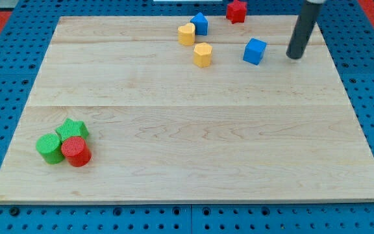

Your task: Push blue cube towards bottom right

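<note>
The blue cube [254, 51] sits on the wooden board [187, 130] near the view's top right. My tip [295, 56] rests on the board just to the cube's right, about a cube's width apart from it. The dark rod rises from the tip toward the view's top edge.
A second blue block [200, 23] touches a yellow block [186, 34] at the view's top centre; another yellow block [202, 54] lies below them. A red block [237, 10] sits at the top edge. Two green blocks [49, 147] [72, 130] and a red cylinder [76, 151] cluster at the bottom left.
</note>
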Controlling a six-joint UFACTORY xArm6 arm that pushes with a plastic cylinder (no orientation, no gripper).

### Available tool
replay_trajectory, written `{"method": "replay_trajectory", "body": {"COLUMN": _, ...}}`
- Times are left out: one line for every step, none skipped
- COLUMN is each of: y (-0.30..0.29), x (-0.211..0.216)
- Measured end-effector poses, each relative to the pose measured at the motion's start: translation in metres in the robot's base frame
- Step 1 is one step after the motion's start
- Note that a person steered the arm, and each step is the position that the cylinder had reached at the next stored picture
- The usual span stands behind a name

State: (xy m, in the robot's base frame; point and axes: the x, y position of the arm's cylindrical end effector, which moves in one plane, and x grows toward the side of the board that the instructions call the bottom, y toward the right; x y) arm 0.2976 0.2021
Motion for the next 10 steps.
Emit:
{"method": "replay_trajectory", "body": {"y": -0.048, "x": -0.008}}
{"method": "replay_trajectory", "body": {"y": -0.094, "x": -0.014}}
{"method": "replay_trajectory", "body": {"y": -0.111, "x": 0.001}}
{"method": "replay_trajectory", "body": {"y": -0.111, "x": 0.029}}
{"method": "replay_trajectory", "body": {"y": -0.112, "x": 0.051}}
{"method": "replay_trajectory", "body": {"y": -0.118, "x": 0.071}}
{"method": "replay_trajectory", "body": {"y": -0.123, "x": 0.086}}
{"method": "replay_trajectory", "body": {"y": -0.142, "x": 0.096}}
{"method": "replay_trajectory", "body": {"y": -0.162, "x": 0.099}}
{"method": "replay_trajectory", "body": {"y": -0.188, "x": 0.103}}
